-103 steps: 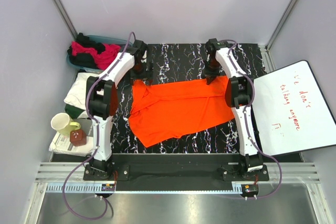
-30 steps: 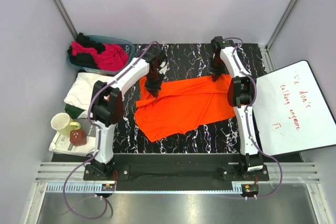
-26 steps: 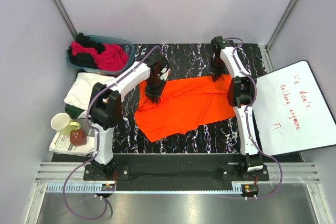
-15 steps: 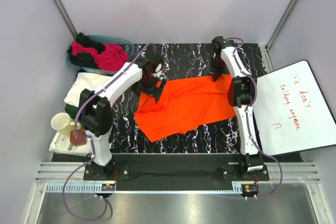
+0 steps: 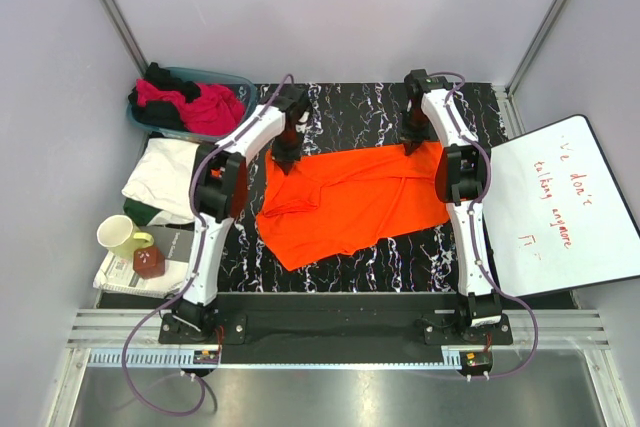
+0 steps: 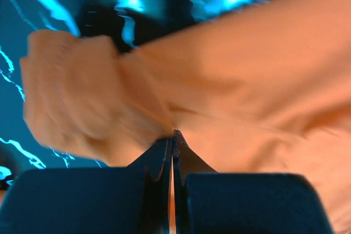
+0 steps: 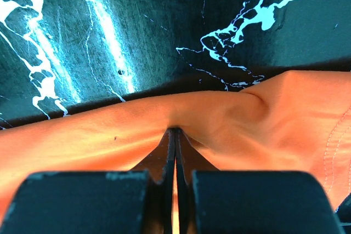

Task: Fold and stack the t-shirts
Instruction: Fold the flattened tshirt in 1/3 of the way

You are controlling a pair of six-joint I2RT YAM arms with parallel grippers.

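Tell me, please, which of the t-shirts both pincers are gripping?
The orange t-shirt, spread on the table: left pincer and right pincer pinch its far edge. The white t-shirt lies aside; the magenta t-shirt and black t-shirt sit in the basket.

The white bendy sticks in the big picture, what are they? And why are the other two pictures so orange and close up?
Those are two robot arms, seen by a camera up above. Each ends in a pincher with two fingers. The left gripper and the right gripper each carry a little camera, and those take the close-up pictures. Both are pinched shut on the far edge of the orange t-shirt, which lies on the black marbled table. At the far left, a teal basket holds pink and black clothes. Nearby are a white cloth, a yellow mug and a white board with red writing.
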